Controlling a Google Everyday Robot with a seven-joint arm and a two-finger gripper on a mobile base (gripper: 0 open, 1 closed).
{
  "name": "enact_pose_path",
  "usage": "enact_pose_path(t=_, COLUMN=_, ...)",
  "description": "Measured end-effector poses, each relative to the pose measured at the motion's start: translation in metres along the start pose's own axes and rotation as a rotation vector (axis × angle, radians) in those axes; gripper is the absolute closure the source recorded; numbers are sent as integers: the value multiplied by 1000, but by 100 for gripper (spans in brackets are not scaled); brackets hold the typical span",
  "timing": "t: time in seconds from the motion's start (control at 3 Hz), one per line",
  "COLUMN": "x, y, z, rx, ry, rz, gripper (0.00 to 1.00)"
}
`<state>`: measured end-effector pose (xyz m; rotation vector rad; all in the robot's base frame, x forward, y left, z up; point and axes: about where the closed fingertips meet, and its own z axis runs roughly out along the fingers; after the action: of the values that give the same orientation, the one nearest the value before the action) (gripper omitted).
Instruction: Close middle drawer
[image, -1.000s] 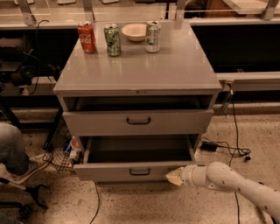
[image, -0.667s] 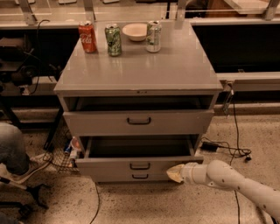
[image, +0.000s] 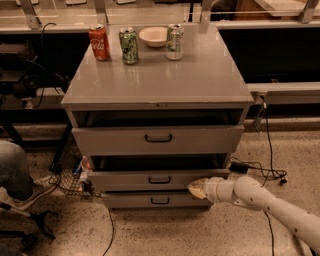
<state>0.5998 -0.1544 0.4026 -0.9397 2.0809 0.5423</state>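
The grey cabinet (image: 160, 95) has three stacked drawers. The middle drawer (image: 150, 178), a shallow grey front with a small black bar handle (image: 159, 179), stands about half out, with a dark gap above it. My gripper (image: 196, 187) is at the end of the white arm coming from the lower right. Its tip rests against the right part of the middle drawer's front. The top drawer (image: 158, 139) stands a little open. The bottom drawer (image: 156, 200) sits below.
On the cabinet top stand a red can (image: 99, 43), a green can (image: 129, 45), a white bowl (image: 154, 36) and a third can (image: 174, 41). Cables (image: 265, 170) lie on the floor at right. A person's leg (image: 15, 172) and a wire basket (image: 70, 177) are at left.
The middle drawer has slid in from well pulled out to about half open. My gripper has followed its front toward the cabinet.
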Motion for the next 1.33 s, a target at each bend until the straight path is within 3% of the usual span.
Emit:
enact_pose_path(t=0.33, x=-26, y=-18, z=11, rx=12, ry=-47, rz=-48, gripper=100)
enact_pose_path(t=1.0, x=-45, y=-32, z=4, rx=56, ry=-84, rz=-93, gripper=100)
enact_pose_path(t=1.33, x=-44, y=-54, z=-73, rx=235, ry=-78, rz=-71, gripper=100)
